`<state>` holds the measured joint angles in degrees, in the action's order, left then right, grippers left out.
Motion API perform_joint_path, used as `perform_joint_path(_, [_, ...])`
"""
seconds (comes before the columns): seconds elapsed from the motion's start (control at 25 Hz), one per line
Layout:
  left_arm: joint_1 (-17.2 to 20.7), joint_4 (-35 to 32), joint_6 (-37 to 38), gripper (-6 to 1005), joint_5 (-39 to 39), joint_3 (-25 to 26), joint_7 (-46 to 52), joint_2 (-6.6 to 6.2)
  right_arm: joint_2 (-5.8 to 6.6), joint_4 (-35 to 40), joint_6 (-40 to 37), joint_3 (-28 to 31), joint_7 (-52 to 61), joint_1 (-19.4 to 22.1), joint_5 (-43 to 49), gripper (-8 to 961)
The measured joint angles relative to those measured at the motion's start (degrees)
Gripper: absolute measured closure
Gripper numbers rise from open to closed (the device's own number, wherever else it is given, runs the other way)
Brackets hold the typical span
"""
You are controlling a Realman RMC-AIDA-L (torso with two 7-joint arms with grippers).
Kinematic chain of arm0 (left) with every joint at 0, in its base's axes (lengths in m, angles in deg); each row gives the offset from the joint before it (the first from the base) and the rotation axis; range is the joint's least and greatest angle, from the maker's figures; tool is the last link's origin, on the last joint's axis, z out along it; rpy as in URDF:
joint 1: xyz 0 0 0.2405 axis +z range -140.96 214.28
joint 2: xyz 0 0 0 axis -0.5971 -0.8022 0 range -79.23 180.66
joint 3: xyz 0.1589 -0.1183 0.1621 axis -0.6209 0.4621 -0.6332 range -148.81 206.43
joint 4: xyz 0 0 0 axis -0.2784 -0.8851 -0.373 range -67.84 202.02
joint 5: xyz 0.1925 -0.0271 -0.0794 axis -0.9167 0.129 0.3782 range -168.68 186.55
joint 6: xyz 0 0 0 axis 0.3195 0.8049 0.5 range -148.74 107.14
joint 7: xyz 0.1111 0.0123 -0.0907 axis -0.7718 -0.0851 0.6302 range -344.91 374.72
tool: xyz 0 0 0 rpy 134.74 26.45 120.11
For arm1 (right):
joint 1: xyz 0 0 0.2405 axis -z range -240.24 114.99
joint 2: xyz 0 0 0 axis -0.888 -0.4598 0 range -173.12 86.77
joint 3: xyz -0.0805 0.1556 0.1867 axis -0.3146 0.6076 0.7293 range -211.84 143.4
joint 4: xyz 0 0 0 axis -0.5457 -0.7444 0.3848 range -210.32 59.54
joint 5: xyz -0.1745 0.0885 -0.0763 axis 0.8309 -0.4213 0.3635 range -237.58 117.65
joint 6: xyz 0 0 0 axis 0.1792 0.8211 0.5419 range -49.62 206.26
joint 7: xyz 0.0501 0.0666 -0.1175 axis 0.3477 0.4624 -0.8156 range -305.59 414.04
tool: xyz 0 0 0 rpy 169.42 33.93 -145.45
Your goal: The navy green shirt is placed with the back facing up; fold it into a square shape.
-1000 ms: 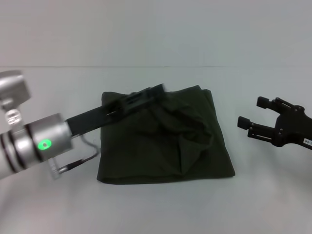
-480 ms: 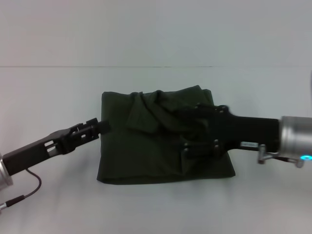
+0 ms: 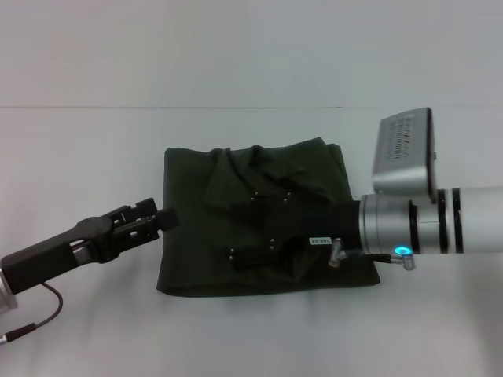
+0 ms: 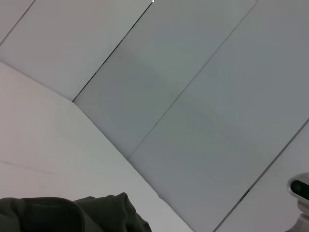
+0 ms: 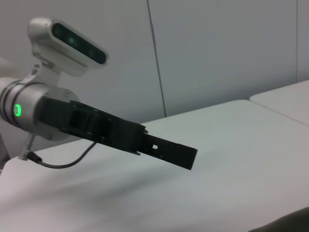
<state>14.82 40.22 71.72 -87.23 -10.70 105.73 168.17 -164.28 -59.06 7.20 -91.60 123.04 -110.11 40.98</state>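
Right end effector is stretched low across the navy green shirt, a rumpled near-square on the surface; its grip can't be read. Left end effector is open, just off the shirt's edge. Right one is moving above the shirt now; next, flatten the bunched far fold

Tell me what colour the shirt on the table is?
The shirt is a plain dark green, best seen in the head view.
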Motion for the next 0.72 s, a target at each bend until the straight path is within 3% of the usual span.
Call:
perform_joint_path(0.48, [0.8,-0.8,-0.2,79,0.0,0.3,-1.7,-0.39,-0.46,-7.4,12.2,-0.6,1.8,-6.5,-1.1,31])
perform_joint_path(0.72, [0.8,-0.8,-0.4,79,0.0,0.3,-1.7,-0.26,-0.37,-8.2,15.4,-0.1,2.1,-7.1,-1.1,32])
